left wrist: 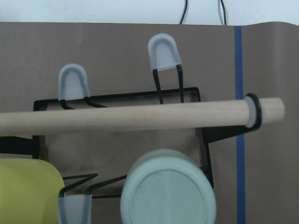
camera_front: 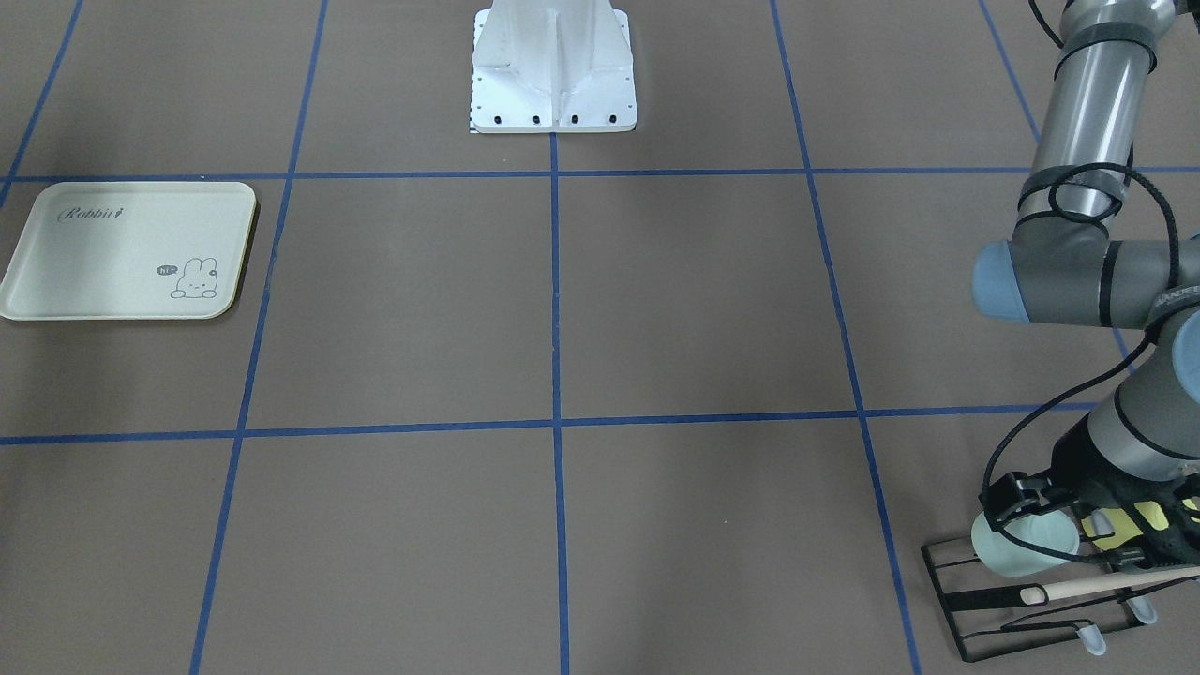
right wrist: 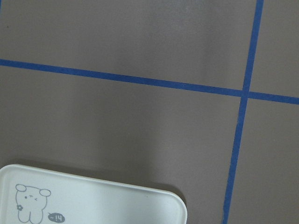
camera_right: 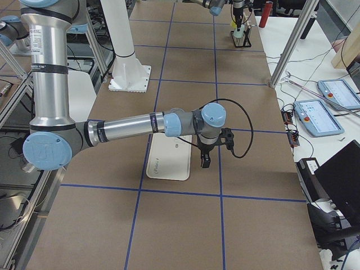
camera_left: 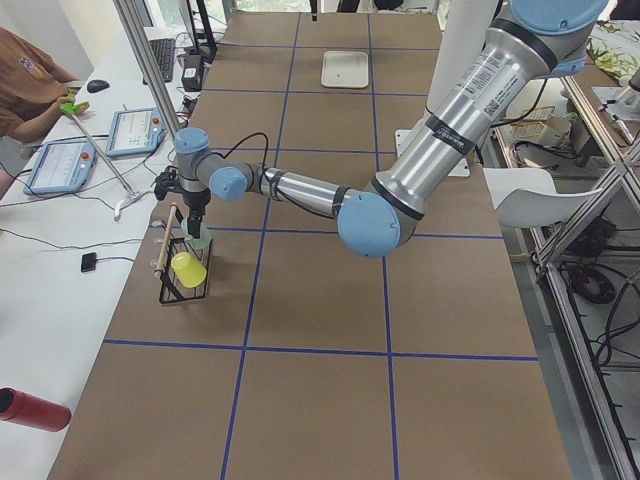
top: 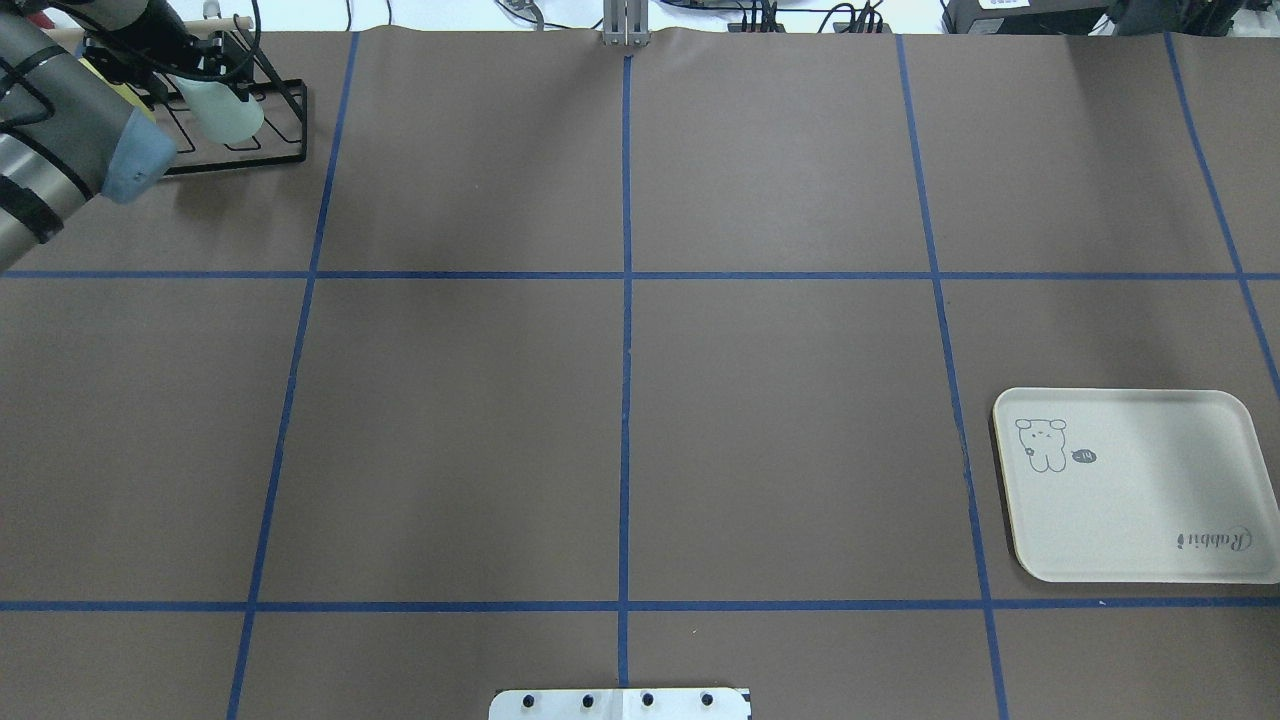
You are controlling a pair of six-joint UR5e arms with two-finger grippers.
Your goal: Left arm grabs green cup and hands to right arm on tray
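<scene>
Clearly legible on the tray (camera_front: 112,258) — "Rabbit" script (camera_front: 91,214), a "hi" bubble (camera_front: 167,270)

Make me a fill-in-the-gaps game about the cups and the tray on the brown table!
1. Beside the small pale mint-green plastic cup, the other cup on the black wire rack is coloured ___.
2. The long round stick across the rack is made of ___.
3. The flat cream rectangular tray carries the written word ___.
4. The tape lines on the brown table are coloured ___.

Missing words: yellow, wood, Rabbit, blue.
</scene>
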